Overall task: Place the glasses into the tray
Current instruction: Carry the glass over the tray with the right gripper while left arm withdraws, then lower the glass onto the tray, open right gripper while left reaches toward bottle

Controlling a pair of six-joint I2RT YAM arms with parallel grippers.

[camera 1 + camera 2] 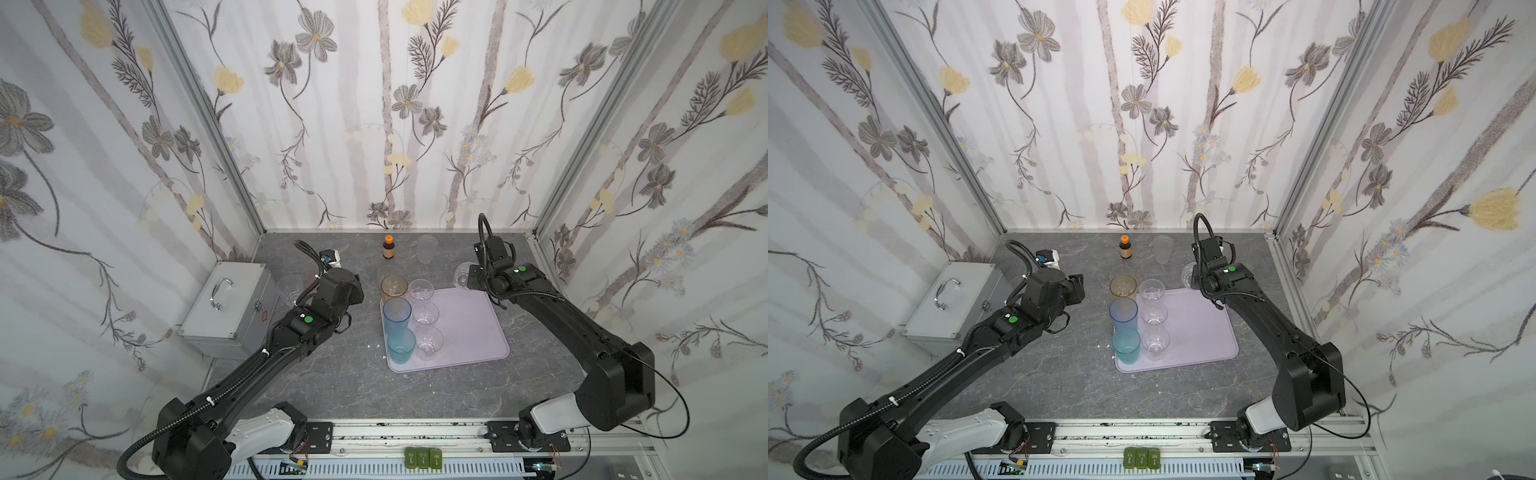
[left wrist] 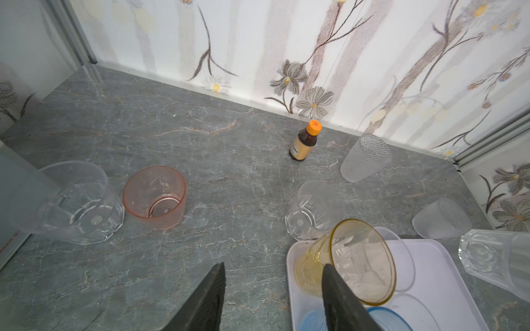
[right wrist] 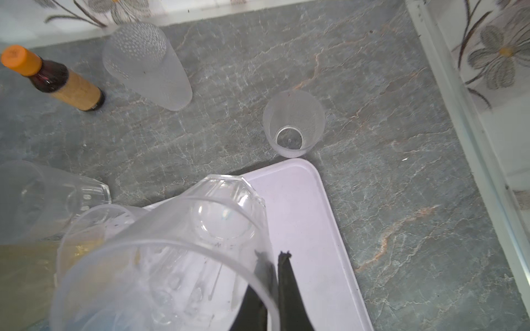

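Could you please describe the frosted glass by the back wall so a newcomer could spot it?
Against the floral back wall stands an orange-capped brown bottle. The glass to its right in both top views is frosted and dimpled, not clear, faceted or tinted.

Pale lilac tray; amber glass, blue glass; floral walls.

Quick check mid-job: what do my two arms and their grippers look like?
The left arm and right arm are black with white base shells, a green dot near each wrist and ribbed black cable hoses. The left gripper and right gripper have flat, dark, tapering fingers.
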